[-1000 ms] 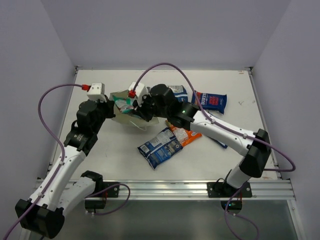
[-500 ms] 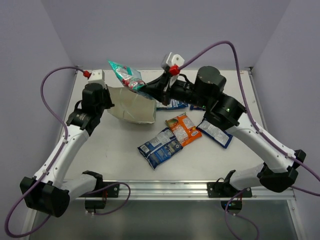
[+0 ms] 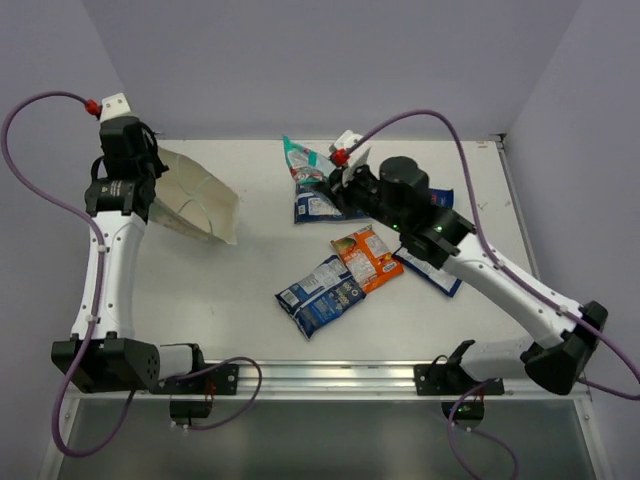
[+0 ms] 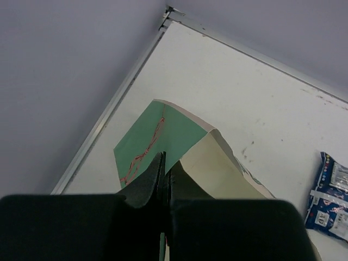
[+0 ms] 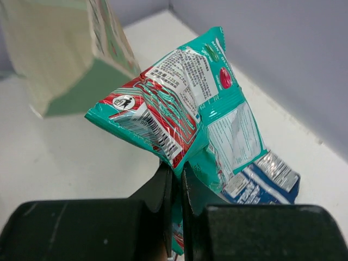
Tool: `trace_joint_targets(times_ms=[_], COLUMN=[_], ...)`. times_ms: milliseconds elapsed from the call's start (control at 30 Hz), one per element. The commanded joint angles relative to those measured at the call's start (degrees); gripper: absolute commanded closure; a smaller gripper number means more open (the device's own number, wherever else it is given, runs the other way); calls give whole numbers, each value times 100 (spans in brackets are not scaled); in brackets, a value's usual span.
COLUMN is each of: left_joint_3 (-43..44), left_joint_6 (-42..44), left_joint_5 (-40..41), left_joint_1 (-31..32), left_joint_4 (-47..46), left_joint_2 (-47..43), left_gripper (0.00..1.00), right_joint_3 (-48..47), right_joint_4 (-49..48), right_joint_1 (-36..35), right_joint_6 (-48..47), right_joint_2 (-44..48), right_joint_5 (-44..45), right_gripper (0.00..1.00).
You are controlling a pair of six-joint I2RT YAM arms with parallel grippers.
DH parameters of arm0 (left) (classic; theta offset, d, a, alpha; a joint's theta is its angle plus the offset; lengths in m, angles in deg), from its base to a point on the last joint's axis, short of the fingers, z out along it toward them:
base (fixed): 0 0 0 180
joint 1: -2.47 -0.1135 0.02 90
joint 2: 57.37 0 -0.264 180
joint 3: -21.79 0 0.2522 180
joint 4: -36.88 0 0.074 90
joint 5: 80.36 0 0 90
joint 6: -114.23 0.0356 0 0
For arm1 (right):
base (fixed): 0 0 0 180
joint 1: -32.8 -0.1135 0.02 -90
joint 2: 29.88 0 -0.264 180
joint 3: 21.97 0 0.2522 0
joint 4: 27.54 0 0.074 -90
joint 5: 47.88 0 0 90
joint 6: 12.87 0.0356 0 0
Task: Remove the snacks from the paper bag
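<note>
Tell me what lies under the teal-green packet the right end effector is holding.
A blue-and-white packet lies on the table below the teal-green packet, which the right end effector pinches. The right wrist view shows only its end; the rest is covered.

Top camera overlooks the counter [image 3: 230, 290]; wrist cameras peer closely past left end effector [image 4: 163, 160] and right end effector [image 5: 176, 169], sharing the paper bag [image 4: 155, 133].
</note>
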Motion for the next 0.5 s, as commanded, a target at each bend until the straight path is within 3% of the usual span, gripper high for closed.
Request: trace_joint_targets(times_ms=[0,233,333,467], left_joint_3=[276,539,812,1102], left_joint_6=[-113,-429,-482,-544], left_joint_5=[-437,-1168,-1432,-1608], left_joint_1=[-447,-1010,-1064,-1090], left_joint_4=[115,-105,-114,-184], left_joint_2=[288,789,1139,1544], left_gripper=[100,100,100,100], right_joint_3=[419,448,193,157], right_joint_4=[-297,-1123,-1011,-904], right_joint_1=[-41,-620,-718,-753], right_joint_6=[-42,107,502,644], right_joint_2=[-654,-2446,-2983,-2835], right_joint_5=[316,932,634,351], right_gripper=[100,100,79,24])
